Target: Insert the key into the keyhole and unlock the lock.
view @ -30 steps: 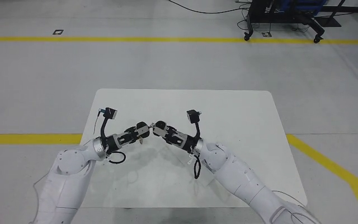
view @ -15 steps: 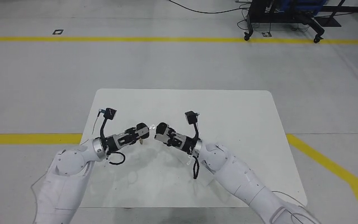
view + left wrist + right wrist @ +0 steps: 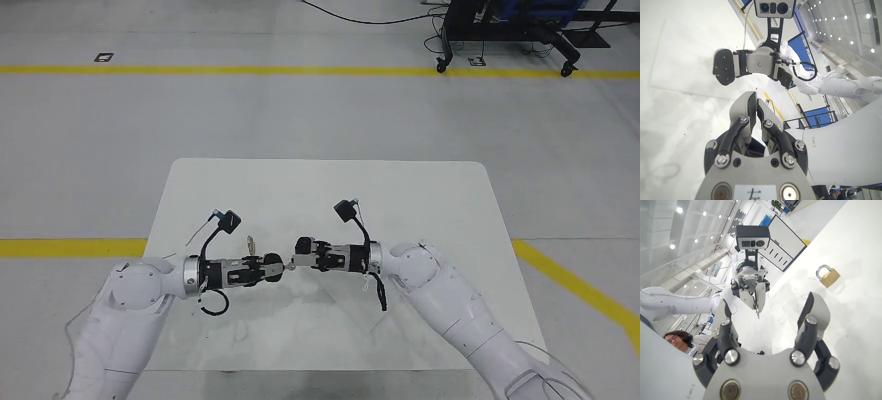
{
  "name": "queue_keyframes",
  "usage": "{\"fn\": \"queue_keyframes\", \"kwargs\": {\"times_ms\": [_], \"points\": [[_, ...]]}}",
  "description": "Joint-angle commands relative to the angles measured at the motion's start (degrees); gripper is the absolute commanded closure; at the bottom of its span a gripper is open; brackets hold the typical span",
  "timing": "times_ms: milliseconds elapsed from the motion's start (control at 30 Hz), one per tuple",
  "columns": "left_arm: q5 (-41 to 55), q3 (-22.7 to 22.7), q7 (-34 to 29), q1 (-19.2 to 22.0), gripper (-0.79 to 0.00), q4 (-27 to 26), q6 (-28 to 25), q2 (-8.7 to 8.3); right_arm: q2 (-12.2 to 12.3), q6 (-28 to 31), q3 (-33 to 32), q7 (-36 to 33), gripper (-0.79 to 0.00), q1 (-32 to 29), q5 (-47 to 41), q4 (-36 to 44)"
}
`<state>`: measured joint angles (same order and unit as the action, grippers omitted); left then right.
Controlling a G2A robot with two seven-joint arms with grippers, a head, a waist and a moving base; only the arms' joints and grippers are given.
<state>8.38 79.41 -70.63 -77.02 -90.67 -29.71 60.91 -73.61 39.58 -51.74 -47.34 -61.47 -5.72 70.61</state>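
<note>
Worktop (image 3: 420,200): white; padlock (image 3: 828,274) stands upright near the left wrist.
Left tool (image 3: 755,100): held level, pinching the key (image 3: 756,94), facing the other tool.
Right tool (image 3: 767,301): held level, fingers spread wide.

Top cam overhead; wrist cams (image 3: 774,8) face-to-face.

Two glossy white rounded arms (image 3: 130,290), looped black braided cables (image 3: 797,76), silver-grey left gripper (image 3: 755,102) and right gripper (image 3: 766,303), black textured pads (image 3: 723,69), bright round-head screws (image 3: 731,357), black stalk-mounted cameras (image 3: 347,210)

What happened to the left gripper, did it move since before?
Yes. The left gripper moved toward the near edge of the table, closer to the robot.
</note>
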Motion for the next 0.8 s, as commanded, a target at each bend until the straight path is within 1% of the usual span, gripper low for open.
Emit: {"fn": "queue_keyframes", "kwargs": {"times_ms": [0, 33, 167, 300, 467, 533, 567, 600, 767], "points": [[0.16, -0.09, 0.44, -0.01, 0.0, 0.06, -0.23, -0.09, 0.15, -0.54, 0.05, -1.02, -0.259, -0.24, -0.03, 0.47], [0.32, -0.15, 0.5, -0.03, 0.0, 0.07, -0.43, -0.14, 0.2, -0.7, 0.09, -1.29, -0.246, -0.33, -0.14, 0.71], [0.15, -0.43, 0.65, -0.01, 0.0, 0.0, -0.9, -0.39, 0.3, -1.08, 0.28, -1.55, -0.237, -0.48, -0.2, 1.1], [-0.25, -0.75, 1.22, -0.05, 0.0, -0.15, -1.3, -0.6, 0.35, -1.51, 0.4, -1.34, -0.249, -0.5, -0.22, 1.22], [-0.98, -1.11, 2.03, -0.02, 0.0, -0.26, -1.37, -0.87, 0.39, -2.13, 0.83, -1.65, -0.16, -0.51, -0.15, 1.78], [-1.06, -1.28, 2.3, -0.04, 0.0, -0.32, -1.37, -0.97, 0.42, -2.28, 0.93, -1.74, -0.102, -0.5, -0.15, 1.92], [-1.09, -1.37, 2.37, -0.03, 0.0, -0.36, -1.37, -1.02, 0.43, -2.31, 0.95, -1.73, -0.04, -0.5, -0.17, 1.96], [-1.19, -1.4, 2.53, -0.01, 0.0, -0.38, -1.45, -1.08, 0.45, -2.33, 1.0, -1.82, 0.0, -0.5, -0.18, 2.01], [-1.74, -1.38, 5.27, -0.12, 0.0, -0.24, -0.65, -1.25, 0.58, -2.03, 0.77, -1.41, 0.0, -0.57, -0.46, 2.41]]}}
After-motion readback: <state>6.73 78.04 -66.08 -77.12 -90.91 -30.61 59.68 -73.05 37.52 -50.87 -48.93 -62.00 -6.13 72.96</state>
